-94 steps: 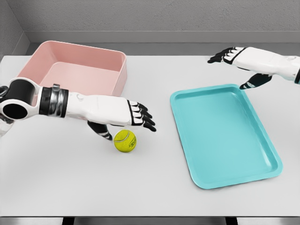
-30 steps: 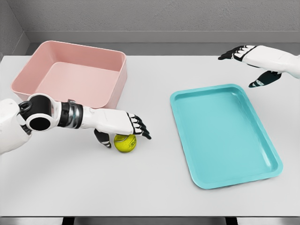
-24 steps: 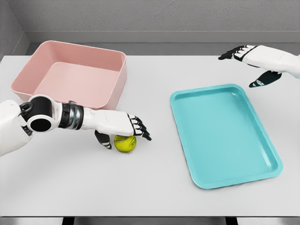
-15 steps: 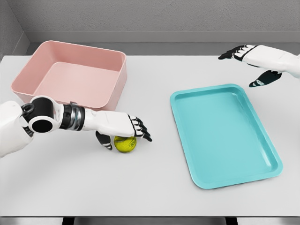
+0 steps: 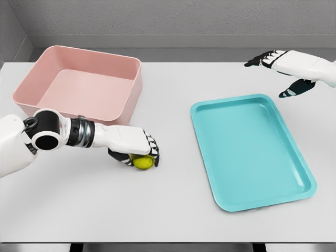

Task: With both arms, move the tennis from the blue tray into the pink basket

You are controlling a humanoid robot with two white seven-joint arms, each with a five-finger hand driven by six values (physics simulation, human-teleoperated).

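A yellow-green tennis ball (image 5: 142,162) lies on the white table, left of the blue tray (image 5: 251,150) and in front of the pink basket (image 5: 84,84). My left hand (image 5: 139,153) covers the ball from above, fingers curled down around it and thumb underneath at its left. Only the ball's lower part shows. The blue tray holds nothing. My right hand (image 5: 275,71) hovers above the table beyond the tray's far right corner, fingers spread, holding nothing.
The pink basket stands at the back left, its near right corner close behind my left forearm (image 5: 100,135). The table's front edge (image 5: 168,242) runs along the bottom. A grey wall (image 5: 168,21) closes the back.
My left hand dropped onto the ball and its fingers, spread half a second ago, have curled around it. The right hand has stayed in place over the last second.
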